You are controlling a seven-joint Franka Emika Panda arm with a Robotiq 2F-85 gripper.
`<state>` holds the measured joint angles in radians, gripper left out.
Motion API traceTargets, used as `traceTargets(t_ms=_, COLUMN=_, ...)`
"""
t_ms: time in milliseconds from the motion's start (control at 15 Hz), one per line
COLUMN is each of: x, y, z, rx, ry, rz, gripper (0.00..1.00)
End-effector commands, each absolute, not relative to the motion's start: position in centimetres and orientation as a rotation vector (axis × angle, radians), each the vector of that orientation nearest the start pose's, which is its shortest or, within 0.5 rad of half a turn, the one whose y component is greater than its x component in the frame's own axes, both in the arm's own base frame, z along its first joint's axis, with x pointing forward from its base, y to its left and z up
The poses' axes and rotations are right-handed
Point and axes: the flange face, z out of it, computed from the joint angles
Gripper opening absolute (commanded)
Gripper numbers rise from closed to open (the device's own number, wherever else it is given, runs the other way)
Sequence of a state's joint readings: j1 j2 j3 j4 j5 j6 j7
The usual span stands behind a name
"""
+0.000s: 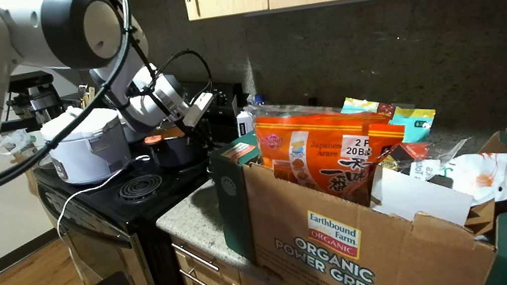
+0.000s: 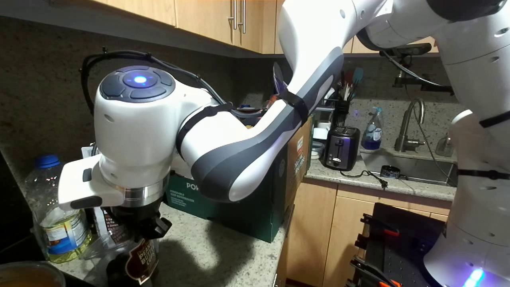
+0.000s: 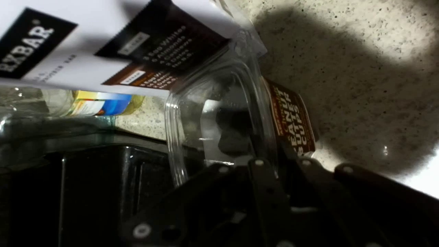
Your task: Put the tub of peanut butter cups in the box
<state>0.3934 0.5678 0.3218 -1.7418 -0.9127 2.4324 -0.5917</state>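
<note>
In an exterior view, a cardboard box [image 1: 384, 243] lettered "Organic Power Greens" stands on a counter [image 1: 188, 212], an orange snack bag [image 1: 320, 152] jutting above its wall; a white rice cooker [image 1: 91, 149] sits on the stove [image 1: 102, 205].

In an exterior view, the hand [image 2: 148, 236] points down at the tub of peanut butter cups [image 2: 141, 263], outside the box and near a blue-capped bottle [image 2: 61, 229].

In the wrist view, the hand pinches the clear tub's edge, by its brown label. A white RXBAR packet [image 3: 79, 61] is just beside the tub.
</note>
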Motion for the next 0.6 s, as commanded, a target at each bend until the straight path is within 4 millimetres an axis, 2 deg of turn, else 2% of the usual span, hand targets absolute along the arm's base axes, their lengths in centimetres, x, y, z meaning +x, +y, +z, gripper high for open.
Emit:
traceTargets(t_ms=0, x=50.6, y=42.5, z=29.9, rx=1.567, ry=2.17, rz=0.24, gripper=0.03)
traceTargets(t_ms=533, x=46.8, y=42.2, z=31.7, rx=1.598, ry=2.142, rz=0.205, gripper=0.03)
